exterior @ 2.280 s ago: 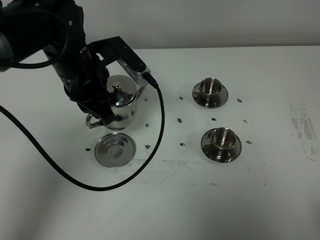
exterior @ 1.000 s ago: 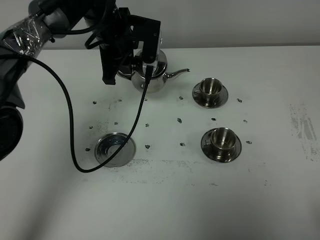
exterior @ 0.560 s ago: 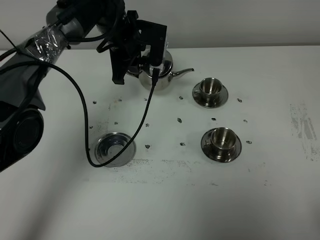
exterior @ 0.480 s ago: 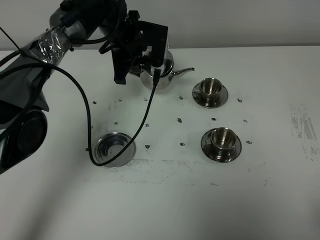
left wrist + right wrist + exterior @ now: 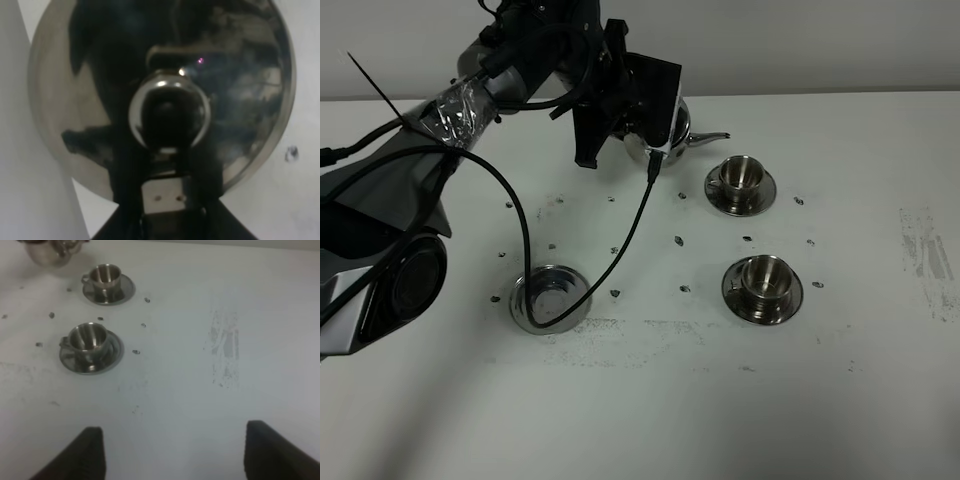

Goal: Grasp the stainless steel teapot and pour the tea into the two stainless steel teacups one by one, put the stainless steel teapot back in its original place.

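One bare steel saucer (image 5: 549,298) sat at left, with a black cable (image 5: 640,215) looped over it. Your left gripper (image 5: 169,197) had its jaws clamped on the stainless steel teapot (image 5: 680,126). The pot was upright, spout aimed at the far teacup (image 5: 741,175), tip just short of it. The near teacup (image 5: 763,280) sat on its own saucer, nearer the front. Your right gripper (image 5: 175,452) hung well apart from both cups, jaws wide apart.
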`<state>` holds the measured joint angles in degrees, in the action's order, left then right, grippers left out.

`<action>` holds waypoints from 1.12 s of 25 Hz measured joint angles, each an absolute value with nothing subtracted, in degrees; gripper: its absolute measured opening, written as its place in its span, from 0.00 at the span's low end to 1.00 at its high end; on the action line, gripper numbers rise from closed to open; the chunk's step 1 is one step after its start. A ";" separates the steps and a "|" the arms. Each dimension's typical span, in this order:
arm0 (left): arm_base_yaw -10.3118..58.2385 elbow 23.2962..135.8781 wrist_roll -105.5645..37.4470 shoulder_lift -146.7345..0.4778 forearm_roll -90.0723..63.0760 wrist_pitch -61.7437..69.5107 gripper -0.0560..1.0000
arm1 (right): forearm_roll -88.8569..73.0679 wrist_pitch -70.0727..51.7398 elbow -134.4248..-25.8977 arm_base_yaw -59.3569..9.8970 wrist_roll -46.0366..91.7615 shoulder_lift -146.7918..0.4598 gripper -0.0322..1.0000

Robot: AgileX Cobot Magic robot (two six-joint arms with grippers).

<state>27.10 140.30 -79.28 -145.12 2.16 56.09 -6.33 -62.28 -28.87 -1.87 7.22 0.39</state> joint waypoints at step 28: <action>28.79 140.30 -86.90 -145.52 9.54 49.86 0.24 | -6.33 -62.28 -28.87 -1.87 7.27 0.39 0.61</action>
<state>28.79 140.30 -86.90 -145.52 9.54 49.86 -6.33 -62.28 -28.87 -1.87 7.27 0.39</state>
